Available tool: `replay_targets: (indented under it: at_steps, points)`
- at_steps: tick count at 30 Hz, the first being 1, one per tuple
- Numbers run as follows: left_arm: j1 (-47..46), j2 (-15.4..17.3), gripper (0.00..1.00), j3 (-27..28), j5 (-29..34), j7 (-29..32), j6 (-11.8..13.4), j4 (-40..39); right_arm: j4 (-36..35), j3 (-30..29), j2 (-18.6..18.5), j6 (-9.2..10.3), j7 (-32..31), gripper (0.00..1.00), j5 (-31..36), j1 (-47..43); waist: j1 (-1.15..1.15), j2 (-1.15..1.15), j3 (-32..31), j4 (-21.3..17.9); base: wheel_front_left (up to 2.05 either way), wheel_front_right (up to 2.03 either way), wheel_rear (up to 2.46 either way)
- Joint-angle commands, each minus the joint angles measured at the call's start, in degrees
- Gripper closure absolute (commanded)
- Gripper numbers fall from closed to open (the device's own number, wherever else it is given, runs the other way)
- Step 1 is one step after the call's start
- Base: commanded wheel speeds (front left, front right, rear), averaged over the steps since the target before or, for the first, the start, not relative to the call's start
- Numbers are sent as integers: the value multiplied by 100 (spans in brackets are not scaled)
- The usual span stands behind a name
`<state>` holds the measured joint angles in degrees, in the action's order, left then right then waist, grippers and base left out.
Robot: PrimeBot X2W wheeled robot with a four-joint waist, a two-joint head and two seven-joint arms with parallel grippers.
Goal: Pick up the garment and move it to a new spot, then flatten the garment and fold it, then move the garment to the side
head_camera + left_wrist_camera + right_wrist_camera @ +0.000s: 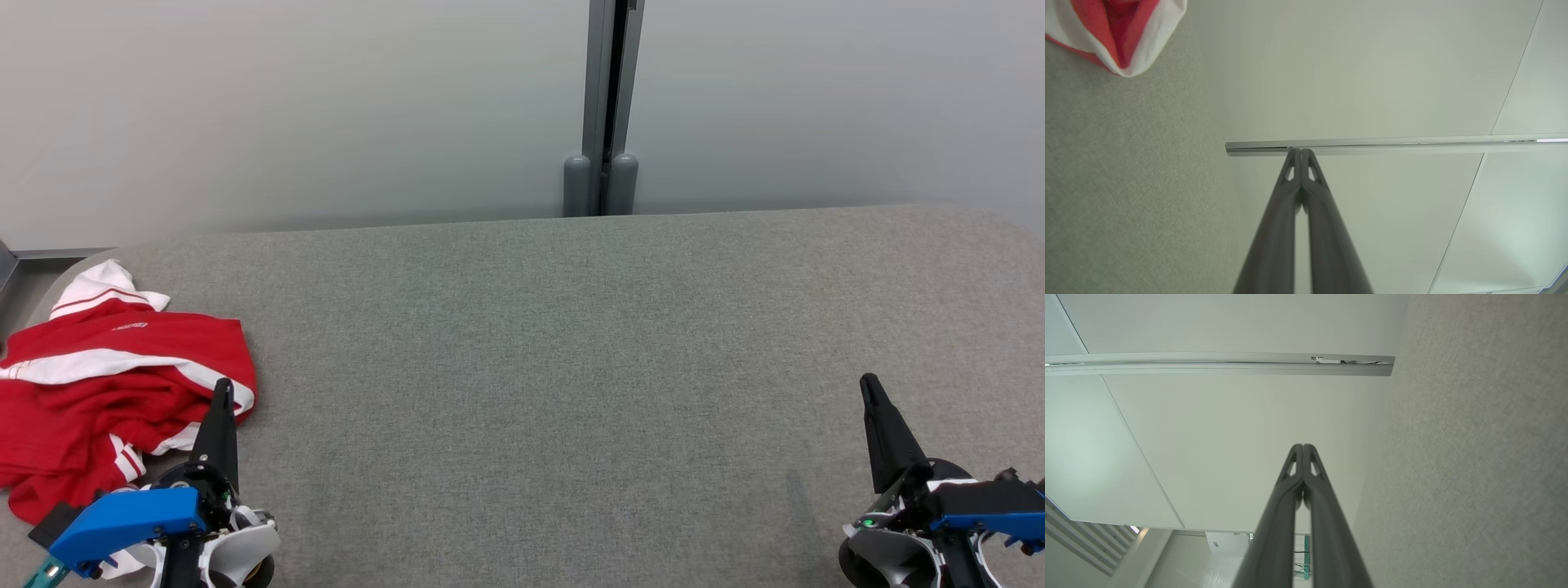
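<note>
Garment (98, 392): red and white, crumpled at table's (571, 367) left edge; left gripper (222, 400) just beside it, fingers pressed together; right gripper (869, 390) likewise, well apart; best spread left fingers first, then pinch a thick fold.

Dark fingers (1278, 228) pressed together, garment (1126, 24) upper left

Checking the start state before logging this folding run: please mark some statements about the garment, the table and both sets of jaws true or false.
1. The red and white garment lies crumpled at the left end of the table. True.
2. The left gripper has its jaws clamped on the garment. False: they are shut on nothing.
3. The right gripper has its jaws open. False: shut, empty.
4. The table has a grey fabric top. True.
</note>
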<state>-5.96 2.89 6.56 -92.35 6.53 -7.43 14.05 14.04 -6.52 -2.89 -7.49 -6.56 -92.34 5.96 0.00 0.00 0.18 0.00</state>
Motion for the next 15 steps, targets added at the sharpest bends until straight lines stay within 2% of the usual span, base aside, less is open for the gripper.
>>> replay_targets:
  at_steps: [1, 15]
  points:
    - [-56, -7, 100, 4, -11, 15, -20, -30, -19, -6, 4, 0, -8, 100, -13, 56, 0, 0, 0, 0, 0, 0, 0]
    - [-56, -7, 100, 4, -10, 15, -20, -30, -19, -6, 4, 0, -8, 100, -13, 56, 0, 0, 0, 0, 0, 0, 0]
